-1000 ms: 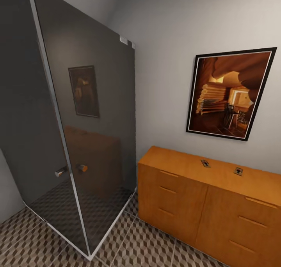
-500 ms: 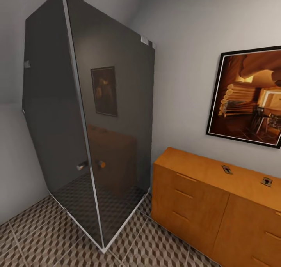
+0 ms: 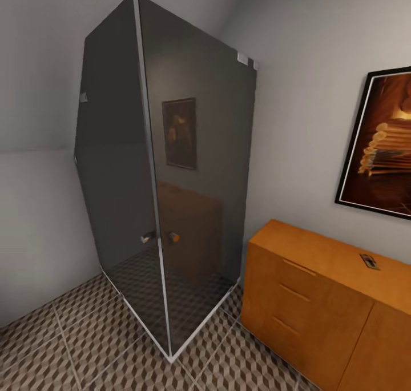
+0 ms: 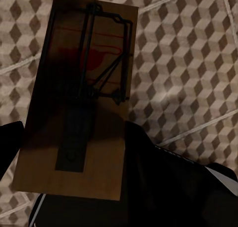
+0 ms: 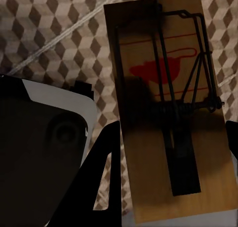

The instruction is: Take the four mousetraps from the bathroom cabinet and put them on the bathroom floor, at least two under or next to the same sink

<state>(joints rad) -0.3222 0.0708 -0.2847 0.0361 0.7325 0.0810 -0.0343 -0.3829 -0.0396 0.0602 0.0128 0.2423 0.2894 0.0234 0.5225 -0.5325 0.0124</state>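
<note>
Carrying one mousetrap (image 4: 74, 103) pinched in the left gripper (image 4: 69, 187) and a second trap (image 5: 171, 113) clamped in the right gripper (image 5: 173, 207), each flat above the bathroom floor (image 4: 188, 53), the robot faces a dark glass shower stall (image 3: 165, 168); two more traps lie on the cabinet (image 3: 319, 299). Doing this well likely means keeping both grips firm until the sink comes into view; then lowering each board close to the tiles before letting go.

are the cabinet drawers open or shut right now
Shut: the cabinet drawer fronts sit flush in the head view. Two mousetraps lie on its top.
</note>
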